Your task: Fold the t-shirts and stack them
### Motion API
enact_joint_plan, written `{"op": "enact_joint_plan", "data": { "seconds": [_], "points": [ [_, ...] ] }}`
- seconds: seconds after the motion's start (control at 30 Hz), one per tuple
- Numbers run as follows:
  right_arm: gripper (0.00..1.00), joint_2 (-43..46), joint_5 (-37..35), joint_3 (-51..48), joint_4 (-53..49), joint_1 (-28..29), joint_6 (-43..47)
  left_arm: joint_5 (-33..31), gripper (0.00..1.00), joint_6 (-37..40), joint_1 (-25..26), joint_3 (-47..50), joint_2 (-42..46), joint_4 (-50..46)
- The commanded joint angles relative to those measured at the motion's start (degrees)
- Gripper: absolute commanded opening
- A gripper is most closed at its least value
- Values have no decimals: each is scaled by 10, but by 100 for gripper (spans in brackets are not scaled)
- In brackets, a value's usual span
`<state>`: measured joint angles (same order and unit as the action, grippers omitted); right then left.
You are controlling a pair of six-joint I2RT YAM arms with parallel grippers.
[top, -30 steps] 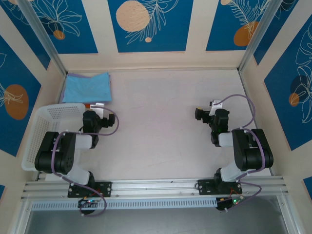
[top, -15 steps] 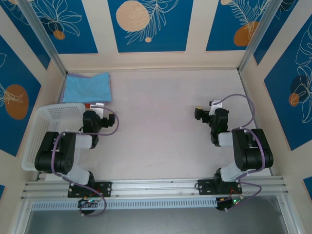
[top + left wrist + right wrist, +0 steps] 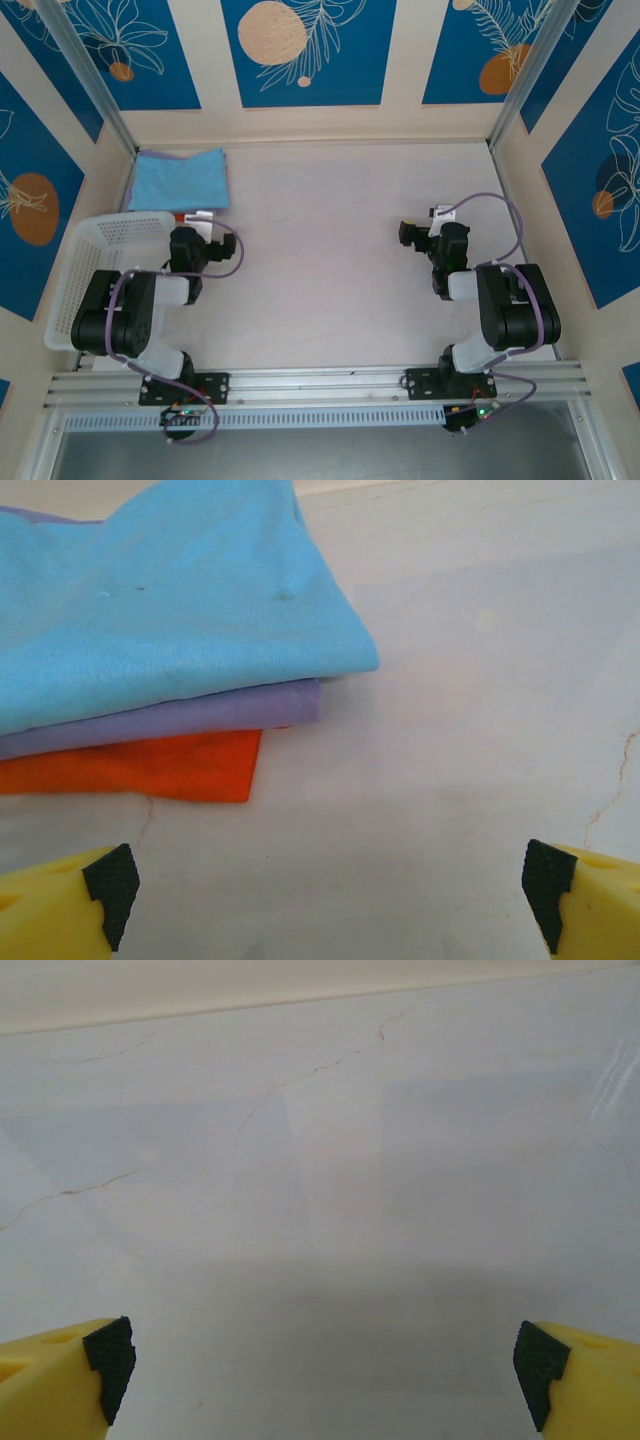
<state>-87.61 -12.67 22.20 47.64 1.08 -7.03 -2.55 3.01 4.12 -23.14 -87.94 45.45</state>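
Left gripper (image 3: pixel 328 900), jaws wide apart and empty, faces sky-blue t-shirt (image 3: pixel 170 610) stacked on lavender t-shirt (image 3: pixel 200 715) and orange cloth (image 3: pixel 150 765), upper left; right gripper (image 3: pixel 325 1370) gapes equally over the desk (image 3: pixel 330 1160).

The folded light sky-blue cloth t-shirt (image 3: pixel 170 610) runs off the top and left edges of the left wrist view. It covers the plain lavender t-shirt (image 3: pixel 180 718) beneath it, leaving 1 narrow strip of folded edge and a sliver at the upper left. Under that, an orange cloth (image 3: pixel 150 765) shows 1 strip, cut by the left edge. The left gripper (image 3: pixel 325 880) is cropped to 2 yellow, black-padded fingertips (image 3: pixel 110 880) at the bottom corners. The right gripper (image 3: pixel 325 1360) is cropped the same way. From above, the left arm (image 3: pixel 130 310) overlaps the near side of the white plastic mesh basket (image 3: pixel 100 240).
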Motion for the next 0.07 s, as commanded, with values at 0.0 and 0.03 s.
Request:
{"op": "enact_joint_plan", "data": {
  "seconds": [0.0,0.03],
  "points": [
    [99,4,9,5,9,-3,-4,14,100,-2,-5,0,-1,20],
    [99,4,8,5,8,-2,-4,13,100,-2,-6,1,-1,20]
  ]
}}
